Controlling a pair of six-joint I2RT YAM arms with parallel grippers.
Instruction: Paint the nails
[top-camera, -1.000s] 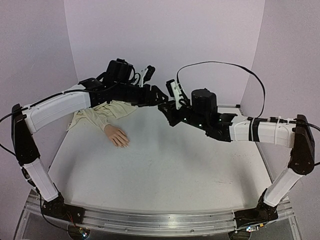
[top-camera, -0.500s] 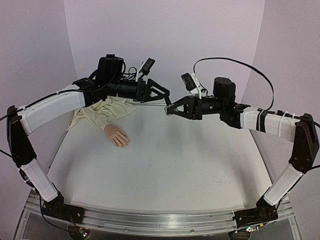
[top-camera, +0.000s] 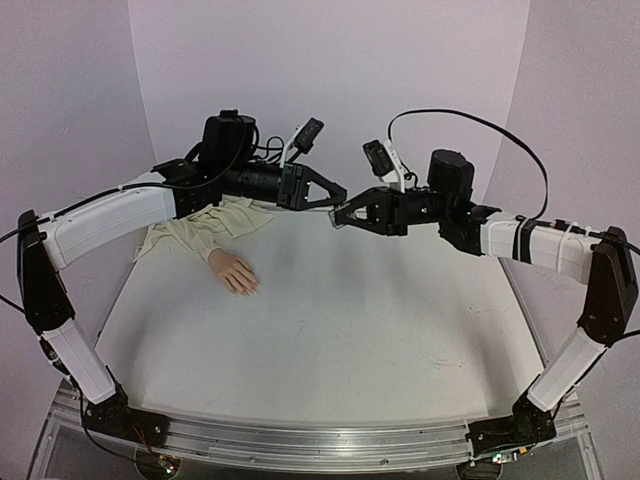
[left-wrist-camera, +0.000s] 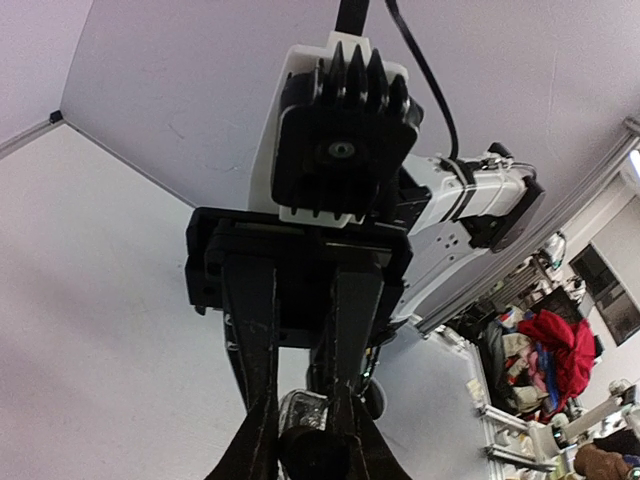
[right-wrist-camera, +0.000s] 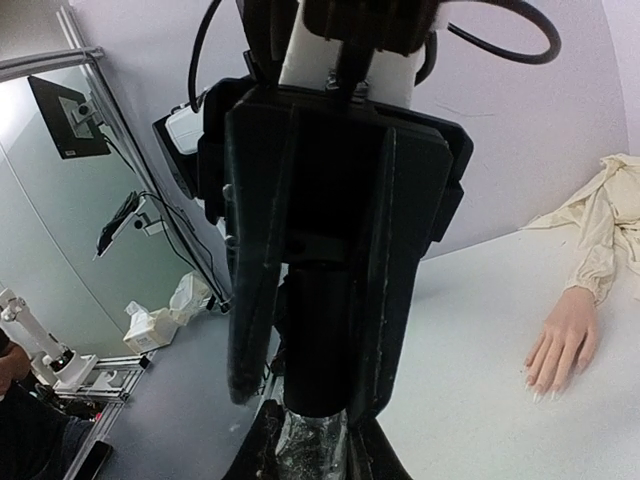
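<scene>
Progress: your left gripper (top-camera: 340, 203), wide a moment ago, now pinches the cap (left-wrist-camera: 312, 450) of the bottle (right-wrist-camera: 312, 440) clamped in your right gripper (top-camera: 343, 218). Unscrewing looks next. The nails (right-wrist-camera: 541, 388) lie unpainted on the table (top-camera: 330, 330), well apart.

From above, we are finding the nails (top-camera: 249, 290) too small to judge. The polish bottle (right-wrist-camera: 312, 442) is running off the right wrist view's bottom edge. Its cap (left-wrist-camera: 311, 455) is doing likewise in the left wrist view. The left arm (top-camera: 110, 215) is covering part of the sleeve (top-camera: 200, 232).
</scene>
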